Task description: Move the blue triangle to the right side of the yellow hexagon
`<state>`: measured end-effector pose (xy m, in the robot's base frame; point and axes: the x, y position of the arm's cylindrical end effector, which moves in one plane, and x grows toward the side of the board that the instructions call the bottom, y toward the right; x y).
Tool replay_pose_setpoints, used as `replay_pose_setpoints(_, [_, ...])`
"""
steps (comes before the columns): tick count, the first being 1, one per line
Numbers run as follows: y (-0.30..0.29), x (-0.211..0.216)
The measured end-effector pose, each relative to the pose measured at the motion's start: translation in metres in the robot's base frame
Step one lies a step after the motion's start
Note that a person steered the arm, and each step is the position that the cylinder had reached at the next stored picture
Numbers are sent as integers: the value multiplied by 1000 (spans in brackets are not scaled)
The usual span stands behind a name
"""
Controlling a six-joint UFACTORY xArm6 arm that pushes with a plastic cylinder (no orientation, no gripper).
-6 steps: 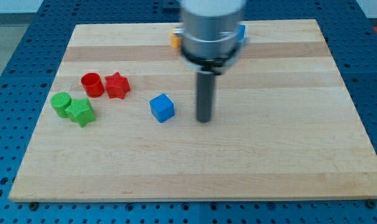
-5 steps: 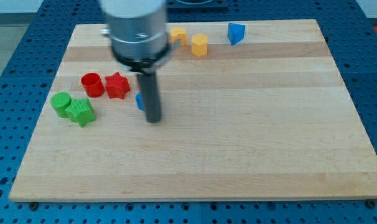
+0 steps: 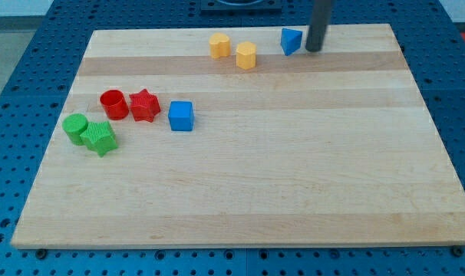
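Standing at the view's top, my tip point(image 3: 314, 48) sits just beside the blue triangle point(image 3: 291, 41), on its right side; whether they touch I cannot tell. No pincer shows, only the dark rod, and it holds nothing. The blue triangle lies near the counter's point(image 3: 294, 192) top edge, to the right of the yellow hexagon point(image 3: 246, 55), with a gap between them. A second yellow block point(image 3: 219, 45), its shape unclear, lies just to the left of the hexagon and slightly higher. At the view's left, a red cylinder point(image 3: 113, 103) and a red star point(image 3: 144, 105) sit side by side, and a blue cube point(image 3: 181, 116) rests just right of the star. Lower left, a green cylinder point(image 3: 76, 128) touches a green star point(image 3: 100, 138).
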<state>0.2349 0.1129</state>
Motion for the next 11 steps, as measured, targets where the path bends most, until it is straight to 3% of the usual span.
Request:
replay_pose_setpoints(1, [-42, -6])
replay_pose_setpoints(3, [-60, -41])
replay_pose_setpoints(4, [-98, -17])
replay_pose_setpoints(5, [-59, 6])
replay_pose_setpoints(7, [-42, 70])
replay_pose_setpoints(9, [-34, 6])
replay_pose_setpoints(11, [-53, -1])
